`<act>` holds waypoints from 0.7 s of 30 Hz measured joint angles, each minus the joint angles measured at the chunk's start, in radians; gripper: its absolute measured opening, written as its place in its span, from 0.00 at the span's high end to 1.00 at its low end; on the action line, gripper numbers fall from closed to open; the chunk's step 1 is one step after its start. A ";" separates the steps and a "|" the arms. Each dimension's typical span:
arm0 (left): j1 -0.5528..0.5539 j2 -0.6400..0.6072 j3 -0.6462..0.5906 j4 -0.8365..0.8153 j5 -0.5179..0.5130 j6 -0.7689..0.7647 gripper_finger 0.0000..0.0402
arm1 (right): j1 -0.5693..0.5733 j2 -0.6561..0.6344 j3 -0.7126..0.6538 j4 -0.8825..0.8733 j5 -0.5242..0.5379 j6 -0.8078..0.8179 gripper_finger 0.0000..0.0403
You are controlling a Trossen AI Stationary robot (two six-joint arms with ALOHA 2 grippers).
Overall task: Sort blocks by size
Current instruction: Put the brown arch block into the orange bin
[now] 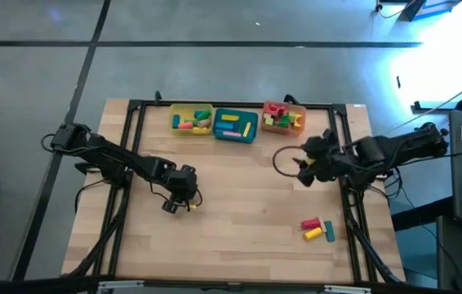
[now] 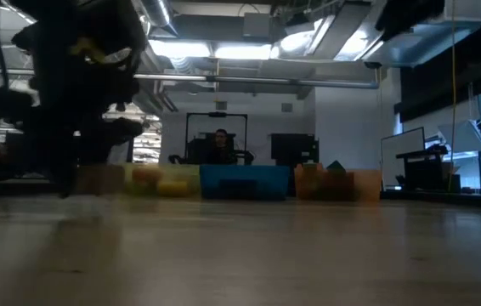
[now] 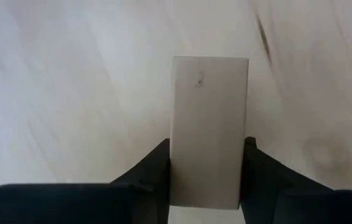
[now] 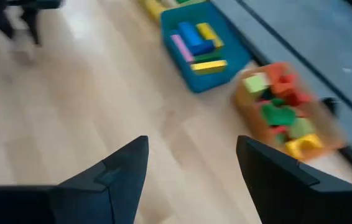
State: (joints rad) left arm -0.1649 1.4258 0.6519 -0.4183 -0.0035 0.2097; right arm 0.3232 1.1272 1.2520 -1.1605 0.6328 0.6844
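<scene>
Block looks pinched between the left gripper fingers near the bench's left edge; lift straight, keep it square. Right gripper hangs open, empty.

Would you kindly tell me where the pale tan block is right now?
The tan block sits between the left gripper's fingers on the table's left half in the high view, well short of the yellow tray.

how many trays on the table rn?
3, in a row along the far edge: yellow tray on the left, teal tray in the middle, orange tray on the right. All hold blocks.
</scene>
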 joint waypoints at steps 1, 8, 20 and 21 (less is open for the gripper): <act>0.006 0.000 0.012 -0.001 0.001 -0.001 0.70 | 0.008 -0.025 -0.049 0.048 -0.005 0.001 0.39; 0.082 -0.001 0.066 0.217 -0.006 0.007 0.70 | 0.077 -0.103 -0.403 0.425 -0.120 -0.007 0.39; 0.332 0.143 0.114 0.990 -0.018 0.040 0.70 | 0.196 -0.095 -0.707 0.972 -0.242 -0.044 0.39; 0.350 0.181 0.145 1.018 -0.018 0.041 0.70 | 0.203 -0.095 -0.707 0.978 -0.242 -0.054 0.39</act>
State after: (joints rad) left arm 0.1852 1.6065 0.7971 0.5998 -0.0216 0.2505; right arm 0.5259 1.0321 0.5453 -0.1829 0.3908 0.6307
